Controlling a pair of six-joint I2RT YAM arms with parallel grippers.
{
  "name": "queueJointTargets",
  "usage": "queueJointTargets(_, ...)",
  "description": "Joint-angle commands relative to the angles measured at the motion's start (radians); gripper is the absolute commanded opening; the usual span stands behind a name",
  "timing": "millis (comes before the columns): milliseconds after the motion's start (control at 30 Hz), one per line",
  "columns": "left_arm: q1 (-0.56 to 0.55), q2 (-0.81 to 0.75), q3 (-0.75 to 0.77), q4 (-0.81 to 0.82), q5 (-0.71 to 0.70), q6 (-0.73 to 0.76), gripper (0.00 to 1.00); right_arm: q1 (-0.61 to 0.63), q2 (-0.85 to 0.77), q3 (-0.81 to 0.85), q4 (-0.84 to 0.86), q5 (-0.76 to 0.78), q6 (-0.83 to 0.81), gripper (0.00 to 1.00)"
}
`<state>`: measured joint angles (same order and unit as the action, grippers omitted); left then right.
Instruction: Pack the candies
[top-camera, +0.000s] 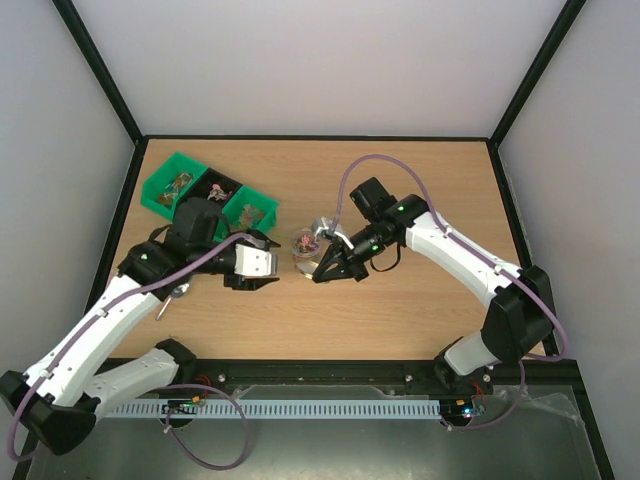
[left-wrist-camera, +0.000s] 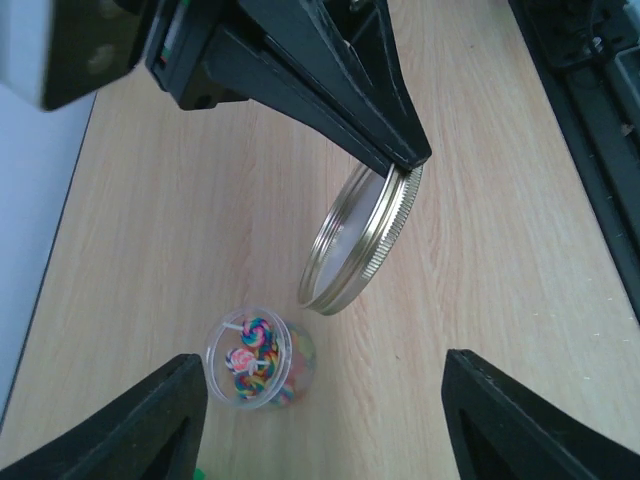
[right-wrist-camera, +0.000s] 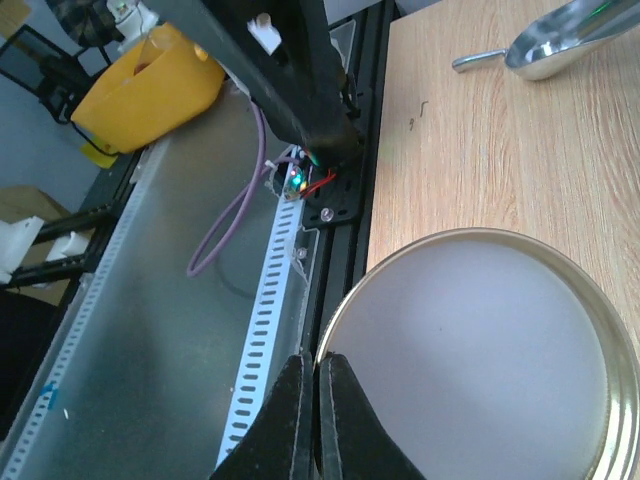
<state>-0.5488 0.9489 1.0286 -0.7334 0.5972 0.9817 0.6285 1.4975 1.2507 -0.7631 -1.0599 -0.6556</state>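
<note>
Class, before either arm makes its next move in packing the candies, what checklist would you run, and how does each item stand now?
1. Right gripper shut on the rim of the lid: ok.
2. Jar upright, mouth uncovered: ok.
3. Candies inside the jar: ok.
4. Lid centred over the jar: not ok; it is held tilted beside it.
5. Left gripper steadying the jar: not ok; it is open, and the jar is not between its fingers.
6. Jar full: cannot tell.
</note>
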Motion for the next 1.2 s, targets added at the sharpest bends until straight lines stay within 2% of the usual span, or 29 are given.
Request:
queueJointTargets(0, -0.070, 0.005, -0.077, 0.207, -0.033, 0.005, 0.64, -0.005, -0.042, -0.028, 0.059, -0.046, 0.090, 0.01)
queueJointTargets(233, -0.160, 0.018, -0.148, 0.317, -0.069, -0.010, 0.58, -0.005, -0.034, -0.019, 0.048, -0.059, 0.090, 0.01)
queueJointTargets(367, -0.205, 0.009, -0.183, 0.397, -0.146, -0.050, 0.51, -0.003, -0.024, -0.017, 0.041, -0.061, 0.082, 0.01)
queueJointTargets(533, -0.230, 0.026, -0.190, 0.400, -0.163, -0.034, 0.45, -0.002, -0.012, -0.007, 0.024, -0.060, 0.066, 0.01)
queueJointTargets(900, -0.244, 0.073, -0.156, 0.337, -0.168, -0.022, 0.21, -0.001, -0.012, 0.002, -0.003, -0.036, 0.032, 0.02)
queueJointTargets(933, -0.244, 0.075, -0.152, 0.335, -0.165, -0.031, 0.20, -0.002, -0.013, 0.001, -0.001, -0.030, 0.039, 0.05)
queueJointTargets(1000, -0.244, 0.079, -0.147, 0.331, -0.156, -0.049, 0.18, -0.008, -0.019, -0.006, 0.027, -0.013, 0.088, 0.20)
queueJointTargets(1133, -0.209, 0.104, -0.122, 0.302, -0.091, -0.122, 0.14, -0.088, -0.060, -0.050, 0.138, -0.009, 0.210, 0.62)
queueJointTargets(1167, -0.185, 0.122, -0.102, 0.282, -0.049, -0.152, 0.14, -0.117, -0.074, -0.060, 0.168, -0.012, 0.234, 0.68)
